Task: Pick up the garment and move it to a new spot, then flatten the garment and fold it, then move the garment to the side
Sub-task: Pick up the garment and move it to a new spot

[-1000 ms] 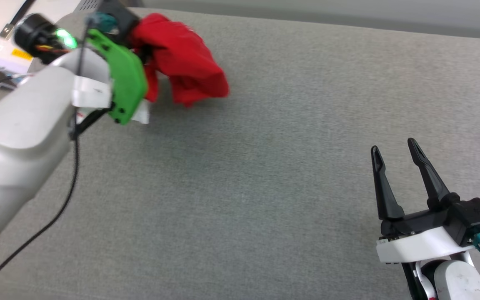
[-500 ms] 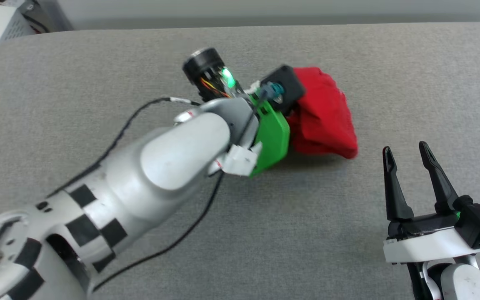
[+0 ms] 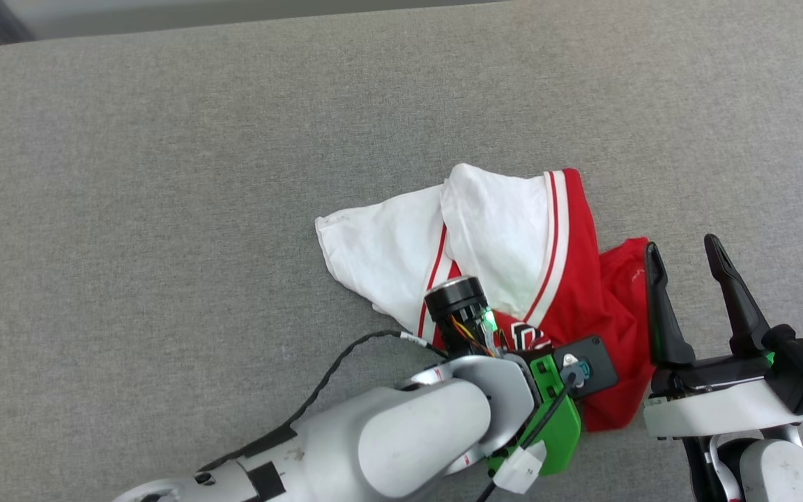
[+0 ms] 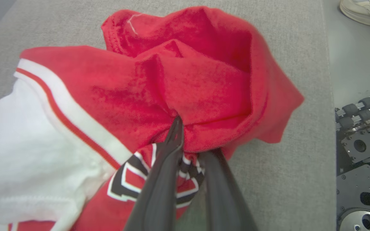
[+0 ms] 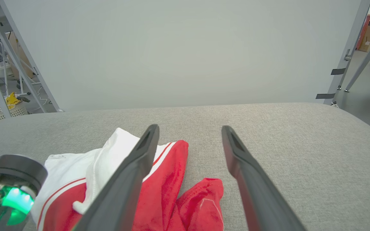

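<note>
Now | left end effector (image 4: 193, 138) clamped on bunched red cloth of the garment (image 3: 569, 279), likely for repositioning | garment crumpled near-right on the surface (image 3: 164, 209) | right end effector (image 3: 682, 244) apart, empty, beside it, seemingly awaiting flattening.

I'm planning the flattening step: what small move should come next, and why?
Probably open the left tool: it pinches a red fold of the garment, which lies crumpled on the grey surface, while the right tool stands open beside it.
</note>
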